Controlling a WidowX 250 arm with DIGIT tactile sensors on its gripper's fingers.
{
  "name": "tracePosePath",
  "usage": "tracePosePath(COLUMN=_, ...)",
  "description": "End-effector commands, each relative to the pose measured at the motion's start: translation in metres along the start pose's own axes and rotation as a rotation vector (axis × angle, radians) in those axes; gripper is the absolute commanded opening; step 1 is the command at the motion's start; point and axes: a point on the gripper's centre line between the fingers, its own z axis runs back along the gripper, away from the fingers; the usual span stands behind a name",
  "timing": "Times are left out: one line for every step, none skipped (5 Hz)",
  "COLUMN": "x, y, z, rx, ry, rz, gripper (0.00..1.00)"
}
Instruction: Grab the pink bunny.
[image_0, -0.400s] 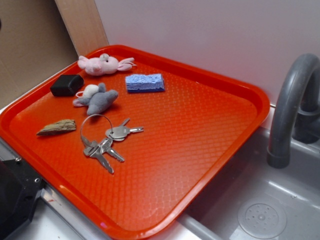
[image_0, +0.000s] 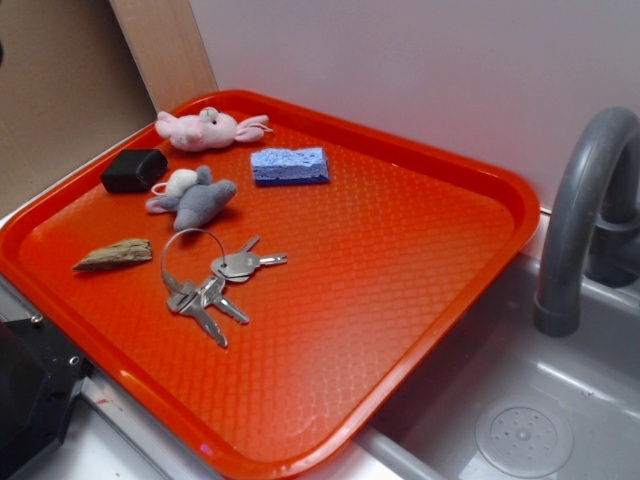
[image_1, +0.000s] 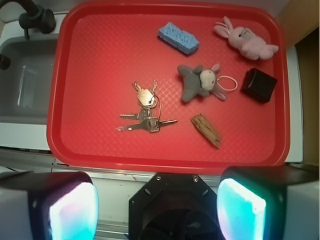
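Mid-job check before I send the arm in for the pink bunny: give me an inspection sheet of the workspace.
Surface: red tray, flat, beside a sink.
Job's things: pink bunny lying at the tray's far corner, untouched.
Clutter: blue sponge, grey-and-white plush, black block, wood piece, keys.
Grippers: gripper open, jaws apart, off the tray's near edge.
Cables: nothing seen.
Surroundings: grey faucet, sink basin, white wall.

The gripper (image_1: 157, 205) faces straight down, its two fingers (image_1: 62, 210) spread wide apart, with nothing between them.
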Motion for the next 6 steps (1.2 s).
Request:
tracePosePath(x=0.06, y=0.023, z=-0.006, rx=0.142, ry=-0.161, rz=-0.008, gripper=1.0)
tracePosePath(x=0.093, y=0.053, z=-0.016, rx=0.239, ry=-0.165, rz=-0.087, gripper=1.0)
tracePosePath(x=0.129, y=0.09, z=-0.034, rx=0.372, ry=-0.136, rz=-0.303, gripper=1.0)
tracePosePath(x=0.156, y=0.113, z=-0.062, rx=0.486, ry=-0.02, rz=-0.539, gripper=1.0)
tracePosePath(x=0.17, y=0.122, z=-0.096, rx=0.5, ry=0.065, rz=-0.62, gripper=1.0)
tracePosePath(x=0.176, y=0.126, z=-0.138, rx=0.491, ry=0.12, rz=-0.686, gripper=1.0)
